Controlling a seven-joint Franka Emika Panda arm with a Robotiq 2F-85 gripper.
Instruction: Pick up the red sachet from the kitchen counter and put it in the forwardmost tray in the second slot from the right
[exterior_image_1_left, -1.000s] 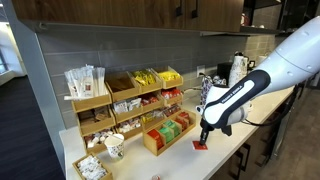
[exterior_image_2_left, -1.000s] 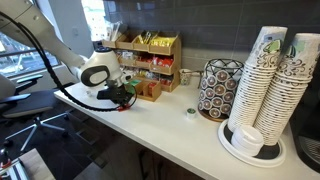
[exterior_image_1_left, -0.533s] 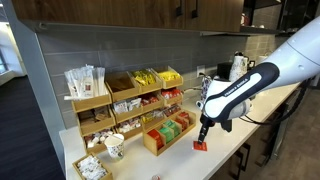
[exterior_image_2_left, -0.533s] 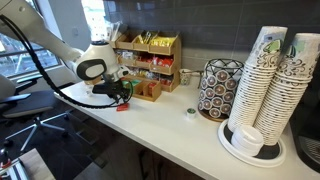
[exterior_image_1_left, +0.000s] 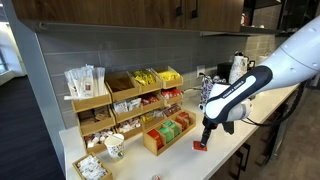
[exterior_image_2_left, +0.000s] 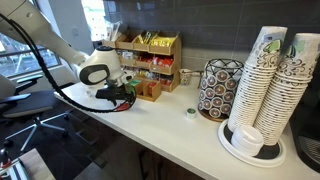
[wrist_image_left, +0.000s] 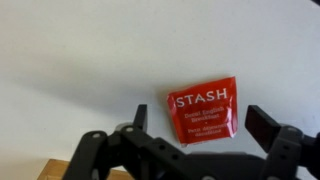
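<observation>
Red sachet (wrist_image_left: 203, 111), small, flat and roughly square, marked "STASH" in white lettering, lies face up and slightly askew on the long smooth white surface (wrist_image_left: 70, 60). My jaws are released and stand wide apart. In the wrist view one dark finger (wrist_image_left: 262, 123) sits to the right of the sachet and the other to its left. Neither touches it, and bare surface shows on both sides of the packet. In an exterior view the sachet (exterior_image_1_left: 200, 146) rests near the straight front edge of the surface (exterior_image_1_left: 225, 150), beneath my jaws, which point down at it from just above. The low, light wooden tray (exterior_image_1_left: 158, 146), divided into slots holding green and orange packets, stands just beside the sachet without touching it. Behind the tray stands the taller tiered wooden rack (exterior_image_1_left: 100, 102), stocked with further packets. My white arm (exterior_image_1_left: 285, 55) reaches in from the side over the surface. In an exterior view my arm (exterior_image_2_left: 98, 72) hangs in front of the tray (exterior_image_2_left: 150, 92); the sachet there is too small to make out with certainty. A tall stack of paper cups (exterior_image_2_left: 272, 80) stands well apart on the same surface (exterior_image_2_left: 170, 125).
</observation>
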